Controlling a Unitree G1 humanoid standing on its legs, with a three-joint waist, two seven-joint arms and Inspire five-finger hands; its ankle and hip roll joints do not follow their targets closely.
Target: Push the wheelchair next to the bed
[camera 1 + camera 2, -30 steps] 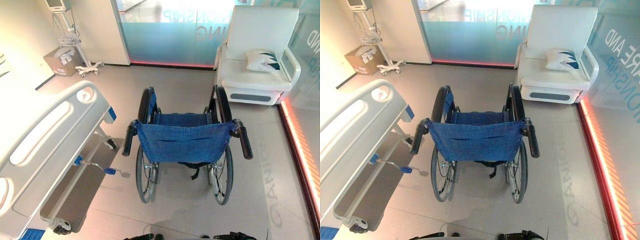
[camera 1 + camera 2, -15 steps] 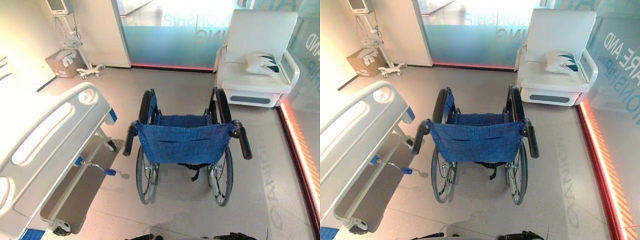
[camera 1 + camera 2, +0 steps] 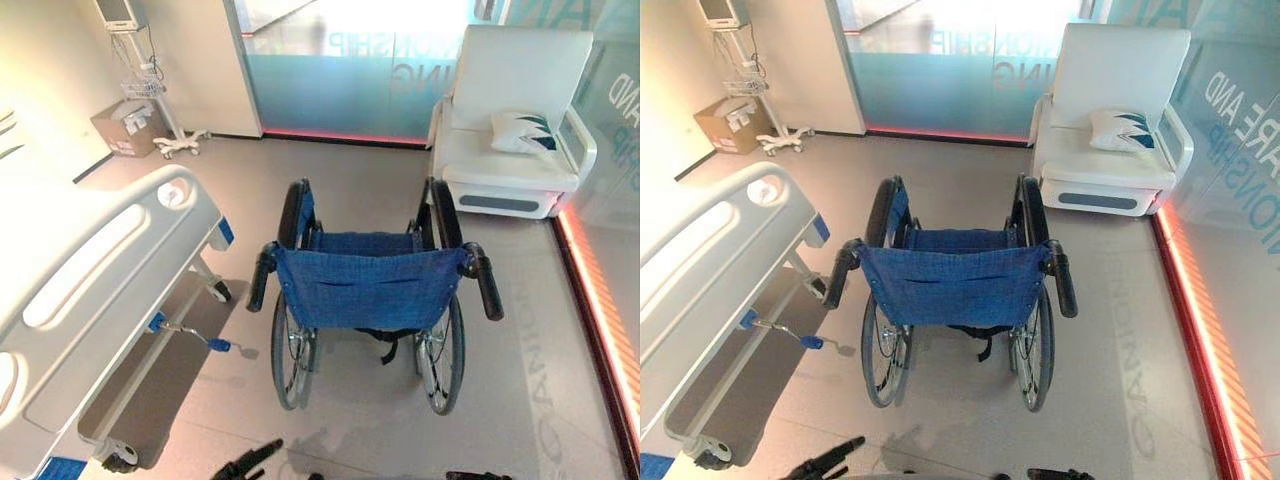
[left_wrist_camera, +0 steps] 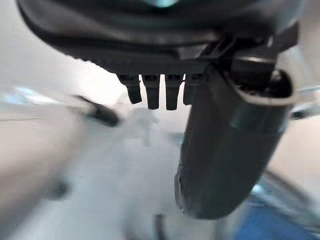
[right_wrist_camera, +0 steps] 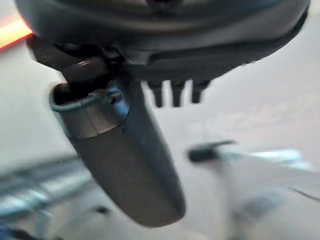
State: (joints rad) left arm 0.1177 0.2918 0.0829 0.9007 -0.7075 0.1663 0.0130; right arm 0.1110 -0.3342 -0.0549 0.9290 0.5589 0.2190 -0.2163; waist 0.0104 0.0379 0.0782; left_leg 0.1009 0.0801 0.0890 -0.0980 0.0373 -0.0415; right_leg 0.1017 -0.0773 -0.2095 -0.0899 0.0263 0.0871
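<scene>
The wheelchair (image 3: 368, 288), with blue cloth seat and back, stands in the middle of the floor with its back towards me. Its black push handles stick out at the left (image 3: 260, 280) and right (image 3: 487, 287). The white hospital bed (image 3: 90, 270) runs along the left, a short gap from the wheelchair's left wheel. My left hand (image 3: 245, 462) shows at the bottom edge, fingers straight, well short of the handles and holding nothing. My right hand (image 3: 475, 476) barely shows at the bottom edge; its wrist view shows the thumb (image 5: 125, 150) and fingers out, holding nothing.
A white armchair (image 3: 510, 110) with a pillow (image 3: 525, 130) stands at the back right. A cardboard box (image 3: 128, 127) and a wheeled monitor stand (image 3: 150, 90) are at the back left. A blue-tipped crank (image 3: 218, 344) juts from the bed. A red light strip (image 3: 600, 300) lines the right wall.
My left hand has come up and to the left from the bottom edge, fingers stretched out. The right hand has stayed at about the same height. The wheelchair and bed have not moved.
</scene>
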